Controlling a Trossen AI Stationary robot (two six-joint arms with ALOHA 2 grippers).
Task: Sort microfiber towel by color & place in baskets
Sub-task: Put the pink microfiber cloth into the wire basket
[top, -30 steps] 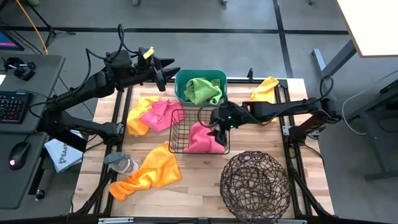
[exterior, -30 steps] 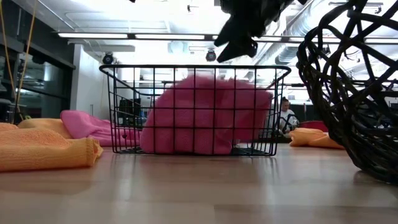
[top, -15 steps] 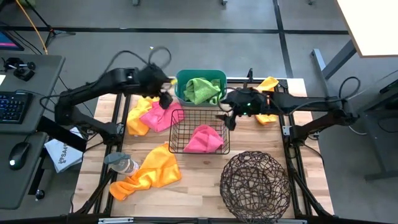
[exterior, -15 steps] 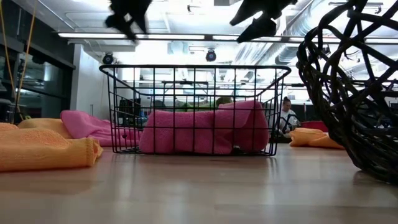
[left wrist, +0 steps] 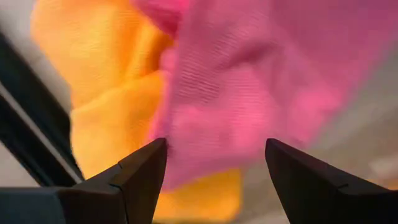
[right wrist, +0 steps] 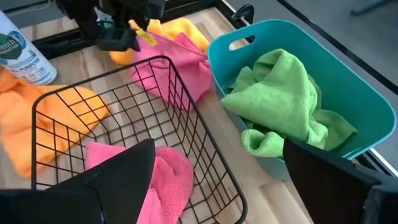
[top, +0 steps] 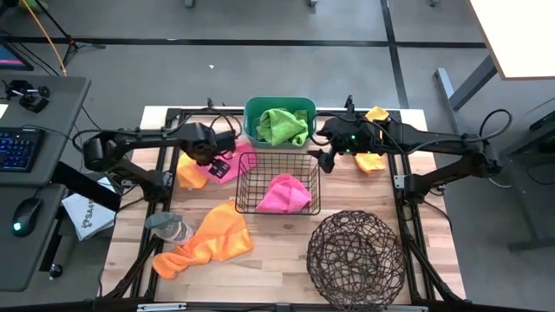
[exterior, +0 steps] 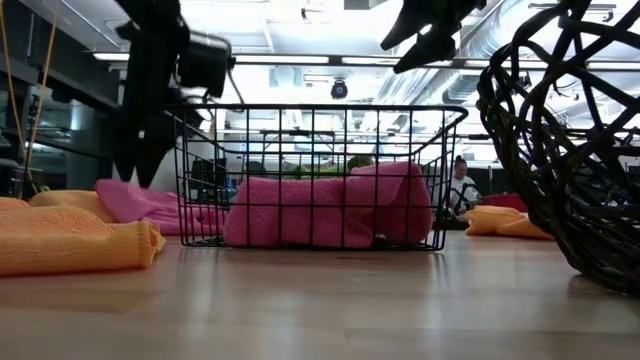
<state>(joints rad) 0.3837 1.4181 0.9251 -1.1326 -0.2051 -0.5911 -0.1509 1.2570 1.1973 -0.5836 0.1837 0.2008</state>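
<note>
Left tool [left wrist: 214,165] open, poised over loose pink towel [top: 227,163] beside black wire basket [top: 276,183]. Right tool [right wrist: 217,180] open, empty, above the gap between that basket and teal tub [top: 278,121]. Another pink towel [top: 284,192] lies in the basket.

Left gripper [top: 222,162] at 10 o'clock, fingers [left wrist: 134,171] spread wide, pointing down, right gripper [top: 323,160] at 1 o'clock, raised, jaws apart.
</note>
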